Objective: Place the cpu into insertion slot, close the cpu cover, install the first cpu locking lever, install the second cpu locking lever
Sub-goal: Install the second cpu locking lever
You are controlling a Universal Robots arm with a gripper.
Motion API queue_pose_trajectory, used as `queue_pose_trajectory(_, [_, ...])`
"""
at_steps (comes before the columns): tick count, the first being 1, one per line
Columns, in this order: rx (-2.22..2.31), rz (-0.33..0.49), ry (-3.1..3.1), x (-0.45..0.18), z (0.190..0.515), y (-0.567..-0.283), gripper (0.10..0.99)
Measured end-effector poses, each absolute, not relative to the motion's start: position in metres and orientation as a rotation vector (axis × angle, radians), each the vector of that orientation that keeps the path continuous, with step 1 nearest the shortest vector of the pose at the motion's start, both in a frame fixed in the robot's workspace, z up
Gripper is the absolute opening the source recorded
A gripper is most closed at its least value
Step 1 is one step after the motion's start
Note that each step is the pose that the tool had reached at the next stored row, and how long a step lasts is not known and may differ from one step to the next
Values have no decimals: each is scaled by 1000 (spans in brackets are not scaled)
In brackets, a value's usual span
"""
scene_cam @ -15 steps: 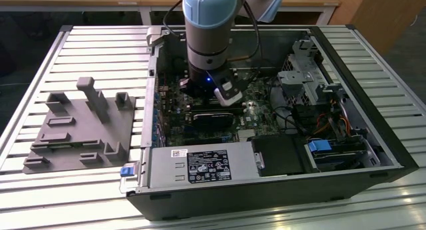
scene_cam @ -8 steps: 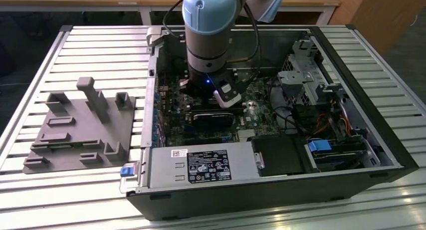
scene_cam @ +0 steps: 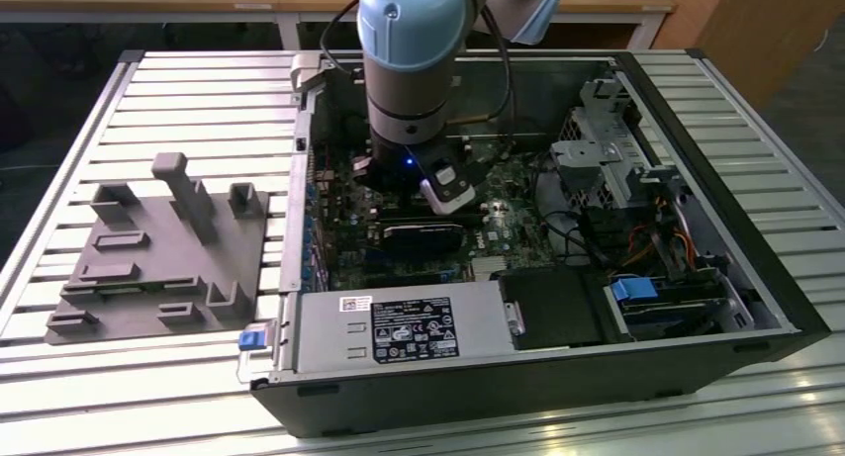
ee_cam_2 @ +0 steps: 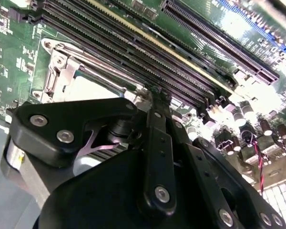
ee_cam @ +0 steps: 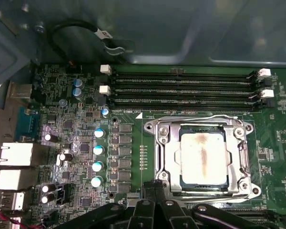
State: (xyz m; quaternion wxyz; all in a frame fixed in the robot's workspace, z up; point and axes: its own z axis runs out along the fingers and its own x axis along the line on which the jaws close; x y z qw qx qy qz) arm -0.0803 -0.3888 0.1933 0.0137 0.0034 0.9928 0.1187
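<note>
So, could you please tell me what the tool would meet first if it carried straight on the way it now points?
Probably the edge of the cpu cover nearest the tool, or a lever along that edge; the cpu sits just beyond. Depth is hard to judge.

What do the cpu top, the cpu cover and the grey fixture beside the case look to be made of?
The cpu: dull silvery metal lid, with a brownish smear down its middle, perhaps old paste. The cpu cover: thin bright metal, probably plated steel, judging by its sharp glints. The grey fixture: matte uniform grey, likely plastic, possibly printed.
</note>
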Motion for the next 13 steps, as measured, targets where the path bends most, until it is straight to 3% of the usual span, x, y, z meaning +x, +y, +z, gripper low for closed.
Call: queue_pose_trajectory(13, [11,383,3091,-80,217,-389,106])
